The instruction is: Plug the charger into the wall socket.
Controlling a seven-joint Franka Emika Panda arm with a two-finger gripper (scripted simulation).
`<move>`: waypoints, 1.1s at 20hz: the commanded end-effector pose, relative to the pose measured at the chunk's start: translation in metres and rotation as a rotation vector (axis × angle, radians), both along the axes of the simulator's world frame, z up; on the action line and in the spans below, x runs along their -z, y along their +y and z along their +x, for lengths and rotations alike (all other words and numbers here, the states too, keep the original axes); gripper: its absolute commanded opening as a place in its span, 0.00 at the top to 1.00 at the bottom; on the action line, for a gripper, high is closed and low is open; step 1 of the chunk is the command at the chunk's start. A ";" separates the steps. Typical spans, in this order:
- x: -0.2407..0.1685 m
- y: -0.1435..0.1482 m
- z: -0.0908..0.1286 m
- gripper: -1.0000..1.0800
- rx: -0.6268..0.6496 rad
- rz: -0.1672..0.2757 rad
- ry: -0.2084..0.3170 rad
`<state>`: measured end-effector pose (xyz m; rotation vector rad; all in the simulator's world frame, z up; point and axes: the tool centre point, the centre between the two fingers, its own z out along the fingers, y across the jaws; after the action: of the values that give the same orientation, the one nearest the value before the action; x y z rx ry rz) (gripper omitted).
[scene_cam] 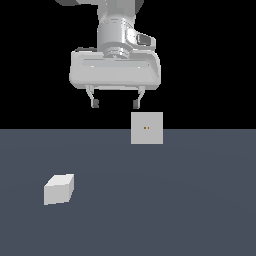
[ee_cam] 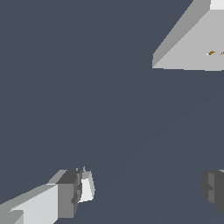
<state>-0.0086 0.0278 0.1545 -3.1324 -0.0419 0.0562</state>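
Hanging above floor, fingers (scene_cam: 115,103) spread, empty; charger (scene_cam: 59,189) and wall socket (scene_cam: 147,128) in both views.

the wrist view's edge crops the wall socket (ee_cam: 192,48), and its dots are perhaps holes.

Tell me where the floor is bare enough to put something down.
Almost all of the floor is bare: the whole stretch on the exterior view's right of the charger, in front of the socket. Only the space just under the open claw, beside the socket, is tight.
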 end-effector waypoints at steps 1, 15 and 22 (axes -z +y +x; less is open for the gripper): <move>0.000 0.000 0.000 0.04 0.000 0.000 0.000; 0.023 0.021 -0.027 0.04 -0.056 0.001 -0.026; 0.051 0.045 -0.061 0.04 -0.123 0.003 -0.057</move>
<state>-0.0612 0.0670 0.1097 -3.1258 -0.2107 -0.0218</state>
